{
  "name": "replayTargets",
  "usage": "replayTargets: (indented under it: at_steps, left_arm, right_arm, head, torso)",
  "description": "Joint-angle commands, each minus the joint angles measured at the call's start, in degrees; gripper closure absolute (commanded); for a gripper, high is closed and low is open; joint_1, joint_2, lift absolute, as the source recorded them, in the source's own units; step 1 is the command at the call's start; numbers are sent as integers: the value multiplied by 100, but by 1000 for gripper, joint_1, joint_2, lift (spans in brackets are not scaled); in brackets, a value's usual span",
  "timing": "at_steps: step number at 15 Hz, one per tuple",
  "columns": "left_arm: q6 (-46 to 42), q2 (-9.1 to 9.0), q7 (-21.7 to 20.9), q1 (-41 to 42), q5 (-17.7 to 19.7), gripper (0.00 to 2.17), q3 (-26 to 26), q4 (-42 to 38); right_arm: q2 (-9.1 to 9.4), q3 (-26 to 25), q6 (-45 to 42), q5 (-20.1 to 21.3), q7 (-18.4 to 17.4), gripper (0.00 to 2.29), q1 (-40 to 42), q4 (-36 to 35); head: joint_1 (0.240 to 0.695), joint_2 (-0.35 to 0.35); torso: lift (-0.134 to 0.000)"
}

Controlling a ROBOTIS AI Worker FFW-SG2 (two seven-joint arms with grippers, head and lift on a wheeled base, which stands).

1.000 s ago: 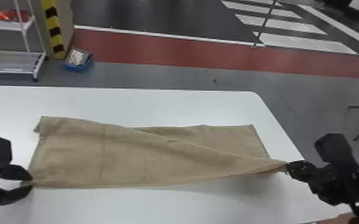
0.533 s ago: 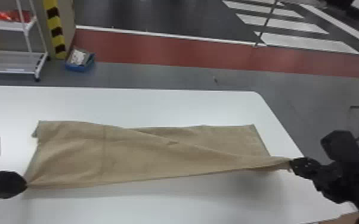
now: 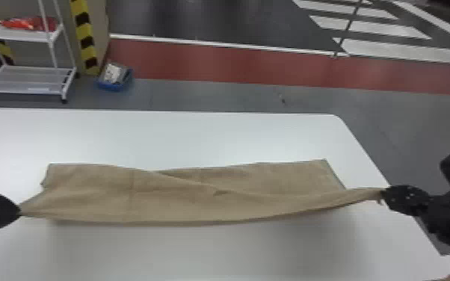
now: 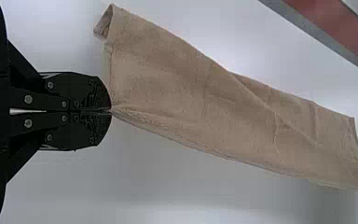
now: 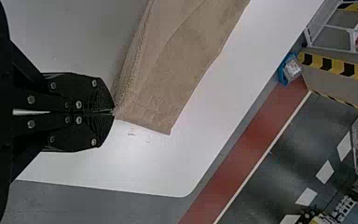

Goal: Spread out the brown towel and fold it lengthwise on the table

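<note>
One white table [image 3: 205, 138] stands before the robot. Behind it is one white rack [image 3: 22, 80] with two visible shelves, the upper one bearing red material [image 3: 30, 23]. One brown towel [image 3: 168, 198] stretches across the table between the robot's two grippers, one diagonal crease running over it and its near edge casting a shadow. The left gripper [image 3: 19, 211] has its two fingers closed on one near corner; the right gripper [image 3: 383, 192] has its two pinched on the other. One blue box [image 3: 114, 86] sits on the floor near the rack.
</note>
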Motion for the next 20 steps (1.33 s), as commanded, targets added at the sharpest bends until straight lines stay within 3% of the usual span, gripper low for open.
replayTargets:
  at_steps: [1, 2, 6, 10, 12, 16, 17, 20]
  left_arm:
    - [23, -18, 188, -21, 256, 1251, 366, -97]
    - [41, -62, 329, -153, 282, 1251, 366, -80]
    - [550, -581, 838, -1269, 300, 1247, -56, 474]
    - [955, -1310, 1137, -3159, 115, 1247, -935, 1810]
    - [972, -1653, 1374, -4257, -52, 1251, -1278, 2821]
    - [463, -2207, 1990, -6279, -333, 1247, -1823, 5080]
    - [375, -2348, 2060, -6543, -439, 1247, -1832, 5343]
    - [357, -2435, 2130, -7000, -500, 1247, -1867, 5484]
  right_arm:
    - [-69, 97, 1101, -291, -50, 1565, -374, -77]
    - [-69, 256, 1541, -309, -67, 1565, -620, -68]
    - [-16, 1240, 2718, -317, -445, 1568, -1895, 538]
    - [256, 2049, 3052, -203, -1104, 1568, -3741, 1944]
    - [432, 2101, 3052, -124, -1394, 1575, -4707, 2806]
    - [537, 2093, 2947, 60, -1737, 1575, -6026, 3957]
    - [520, 2057, 2894, 43, -1851, 1575, -6263, 4124]
    - [362, 1908, 2894, -71, -1922, 1575, -6869, 4379]
  head:
    - [695, -188]
    - [695, -182]
    - [695, -136]
    - [695, -85]
    - [614, -79]
    - [483, -78]
    - [422, -83]
    - [347, -100]
  torso:
    - [-124]
    - [-124]
    - [-124]
    - [-124]
    - [-124]
    - [-124]
    - [-124]
    - [-124]
